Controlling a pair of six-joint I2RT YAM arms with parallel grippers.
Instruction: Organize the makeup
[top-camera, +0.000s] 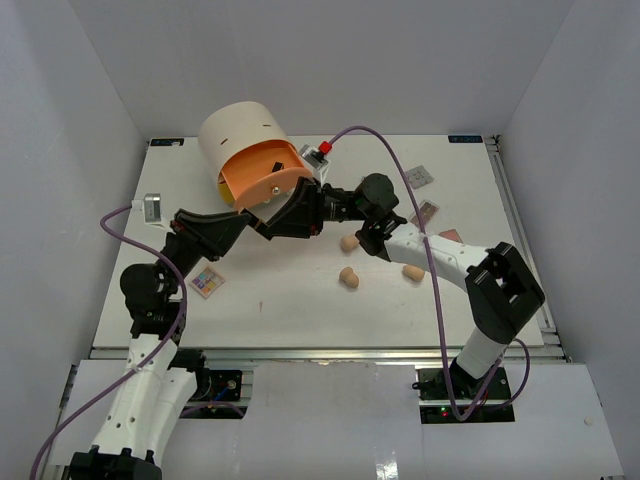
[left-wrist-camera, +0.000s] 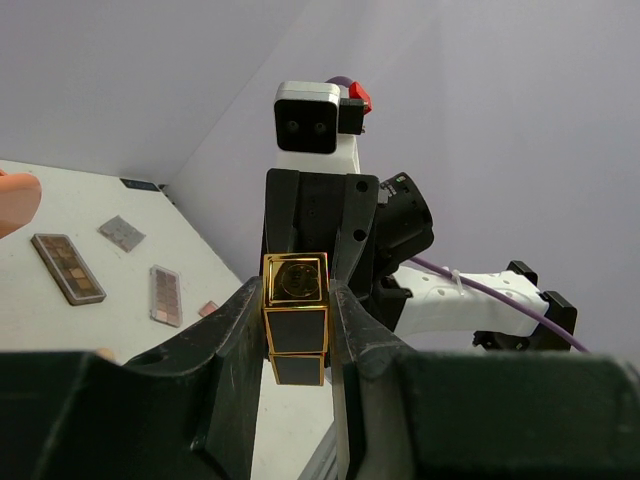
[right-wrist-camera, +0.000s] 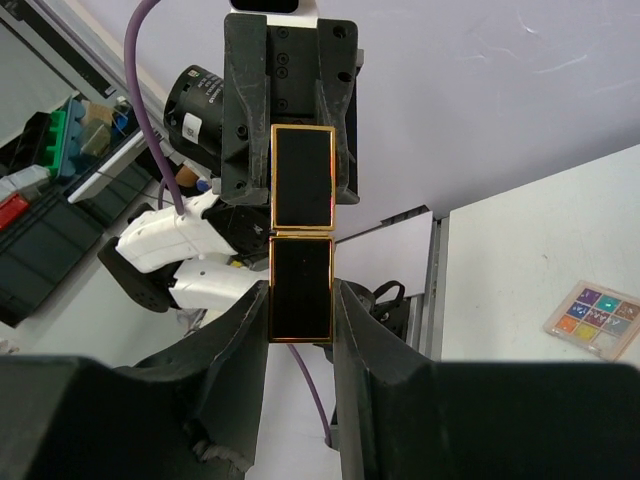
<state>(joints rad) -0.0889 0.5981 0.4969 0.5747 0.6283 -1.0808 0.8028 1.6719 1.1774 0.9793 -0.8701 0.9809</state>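
One table (top-camera: 300, 320) carries the round drawer unit (top-camera: 250, 150) at its back. Above its middle, left pincer (left-wrist-camera: 296, 295) and right pincer (right-wrist-camera: 300, 295) each clamp one end of the gold-edged lipstick tube, holding it aloft between them, probably to hand it across or open it; three sponges (top-camera: 348, 278) lie beneath.

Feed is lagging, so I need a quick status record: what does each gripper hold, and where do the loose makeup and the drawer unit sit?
left gripper: shut on one end of the lipstick tube, held in the air
right gripper: shut on the other end of the same lipstick tube
lipstick tube: dark, gold-edged, held between both grippers
sponges: three visible, loose on the table, centre right
palettes: three at right rear
multicoloured palette: near left
drawer unit: rear left, orange front toward the arms
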